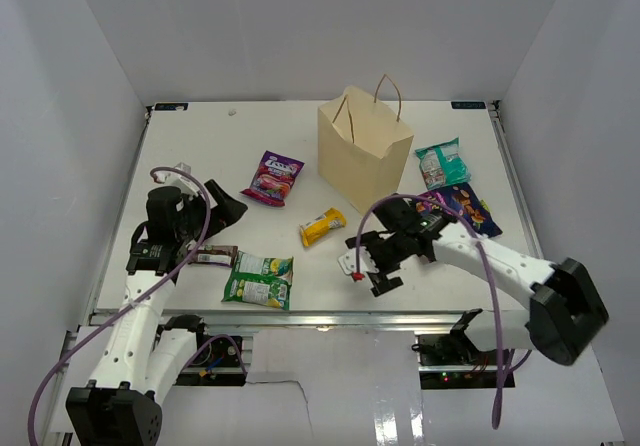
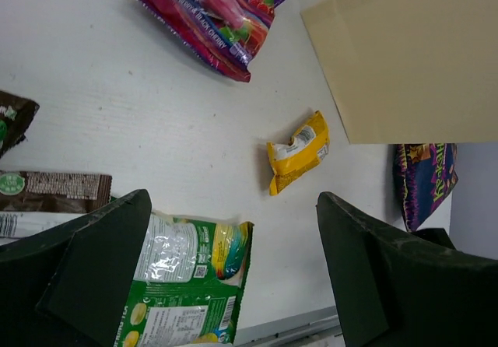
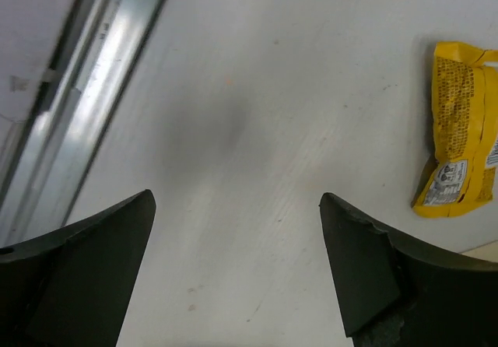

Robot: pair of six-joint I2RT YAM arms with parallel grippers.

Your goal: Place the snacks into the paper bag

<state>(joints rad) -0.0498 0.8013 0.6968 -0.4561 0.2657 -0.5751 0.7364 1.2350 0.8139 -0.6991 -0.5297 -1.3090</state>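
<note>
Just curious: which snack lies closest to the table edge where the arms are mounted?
The green packet, at the front left; the yellow wrapper and the rest lie farther back.

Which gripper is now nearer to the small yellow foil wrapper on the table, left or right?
Right. The right gripper, open, is just beside the yellow wrapper, toward the near edge; the left gripper, also open, is farther off on its other side.

yellow wrapper [image 3: 461,133] (right edge), bare table [image 3: 257,129]
</note>
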